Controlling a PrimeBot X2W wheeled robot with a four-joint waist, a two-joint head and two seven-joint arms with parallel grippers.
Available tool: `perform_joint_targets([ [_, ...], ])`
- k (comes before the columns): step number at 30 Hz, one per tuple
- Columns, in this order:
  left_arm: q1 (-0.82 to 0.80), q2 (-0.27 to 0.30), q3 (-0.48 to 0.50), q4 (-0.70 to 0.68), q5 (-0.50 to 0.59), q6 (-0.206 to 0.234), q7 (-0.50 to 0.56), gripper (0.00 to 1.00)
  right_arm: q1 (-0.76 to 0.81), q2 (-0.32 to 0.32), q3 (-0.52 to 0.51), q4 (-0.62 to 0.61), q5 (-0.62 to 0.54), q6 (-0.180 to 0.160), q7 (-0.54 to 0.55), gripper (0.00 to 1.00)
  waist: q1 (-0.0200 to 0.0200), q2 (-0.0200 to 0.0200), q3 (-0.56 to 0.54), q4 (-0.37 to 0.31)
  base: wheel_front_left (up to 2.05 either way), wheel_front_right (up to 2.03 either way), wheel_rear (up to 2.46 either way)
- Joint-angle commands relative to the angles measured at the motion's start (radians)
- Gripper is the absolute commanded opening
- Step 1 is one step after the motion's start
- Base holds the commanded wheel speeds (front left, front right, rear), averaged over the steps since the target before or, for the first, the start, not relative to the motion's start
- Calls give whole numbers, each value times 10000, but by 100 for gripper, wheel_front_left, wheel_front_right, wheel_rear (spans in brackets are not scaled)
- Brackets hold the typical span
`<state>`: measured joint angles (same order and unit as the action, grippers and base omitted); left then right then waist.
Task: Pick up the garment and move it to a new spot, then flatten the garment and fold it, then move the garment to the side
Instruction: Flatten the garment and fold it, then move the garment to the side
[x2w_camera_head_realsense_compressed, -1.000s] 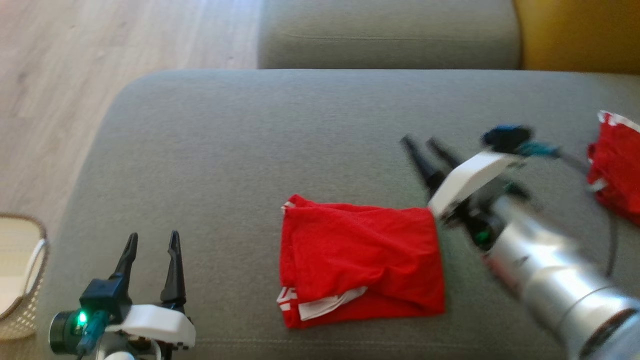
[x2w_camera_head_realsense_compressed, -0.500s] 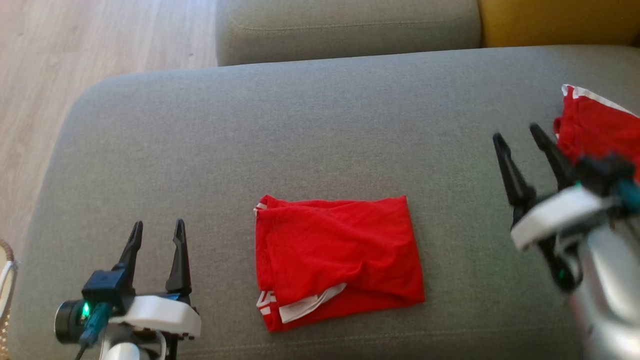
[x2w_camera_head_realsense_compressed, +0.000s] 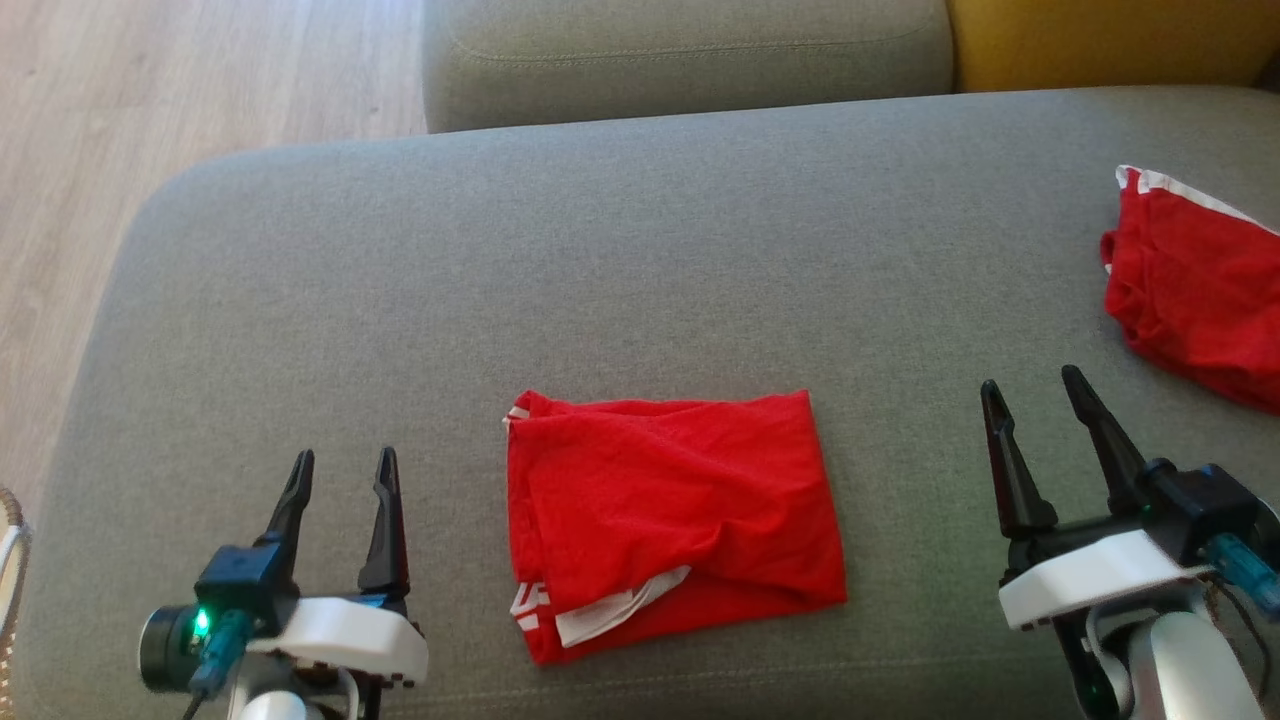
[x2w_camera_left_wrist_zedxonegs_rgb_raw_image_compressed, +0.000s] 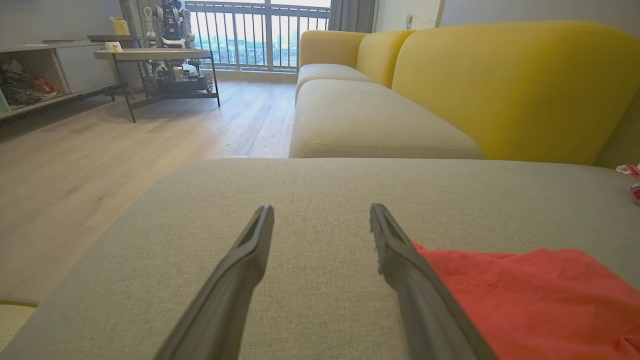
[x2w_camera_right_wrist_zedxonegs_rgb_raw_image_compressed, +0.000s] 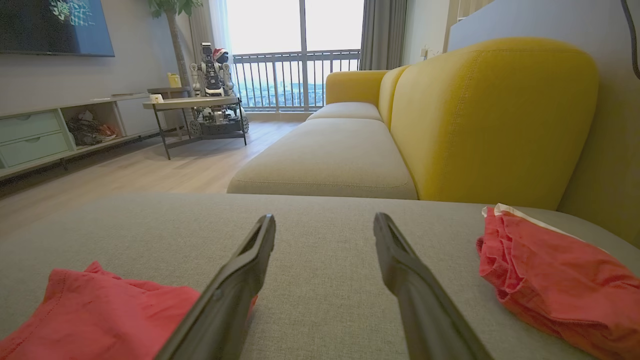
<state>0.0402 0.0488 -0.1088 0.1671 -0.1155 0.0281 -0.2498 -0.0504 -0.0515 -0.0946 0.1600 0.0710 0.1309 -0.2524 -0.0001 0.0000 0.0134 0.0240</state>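
A red garment (x2w_camera_head_realsense_compressed: 672, 522) with white trim lies folded into a rough rectangle on the grey cushion (x2w_camera_head_realsense_compressed: 600, 260), at the middle front. It shows at the lower right in the left wrist view (x2w_camera_left_wrist_zedxonegs_rgb_raw_image_compressed: 540, 295) and at the lower left in the right wrist view (x2w_camera_right_wrist_zedxonegs_rgb_raw_image_compressed: 100, 310). My left gripper (x2w_camera_head_realsense_compressed: 343, 462) stands open to the garment's left, nothing between its fingers. To the garment's right my right gripper (x2w_camera_head_realsense_compressed: 1033, 385) is open and empty too. Both hover apart from the cloth.
A second red garment (x2w_camera_head_realsense_compressed: 1195, 285) with white trim lies at the cushion's right edge, also in the right wrist view (x2w_camera_right_wrist_zedxonegs_rgb_raw_image_compressed: 555, 280). A yellow sofa back (x2w_camera_head_realsense_compressed: 1100, 40) runs along the far right. Wooden floor (x2w_camera_head_realsense_compressed: 150, 90) lies to the left, and a wicker basket's rim (x2w_camera_head_realsense_compressed: 8, 520) shows at the lower left.
My right arm has drawn back from the garment's right edge to the lower right, fingers pointing up. The head camera shifted. The garment lies unmoved.
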Motion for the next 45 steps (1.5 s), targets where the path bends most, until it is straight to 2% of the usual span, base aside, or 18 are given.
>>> perform_joint_targets([
  [1,-298,15,272,-292,-75,97,-120,100,-160,3,230,-390,-40,-2,-93,100,1,0,13,32,0,0,0],
  [24,-380,15,208,-200,-8,71,-120,100,-163,12,311,-211,250,-2,-93,100,1,0,37,227,0,0,0],
  [30,-455,15,144,-179,-9,41,-120,100,-223,12,920,187,832,-2,-93,100,1,0,197,336,0,0,0],
  [36,-587,15,85,-143,-30,34,-120,100,-423,12,1657,1240,1464,-2,58,100,1,0,464,538,0,0,0],
  [45,-859,14,119,-52,-14,-19,-120,100,-1271,12,1935,3324,2101,-2,648,100,1,0,818,926,0,0,0],
])
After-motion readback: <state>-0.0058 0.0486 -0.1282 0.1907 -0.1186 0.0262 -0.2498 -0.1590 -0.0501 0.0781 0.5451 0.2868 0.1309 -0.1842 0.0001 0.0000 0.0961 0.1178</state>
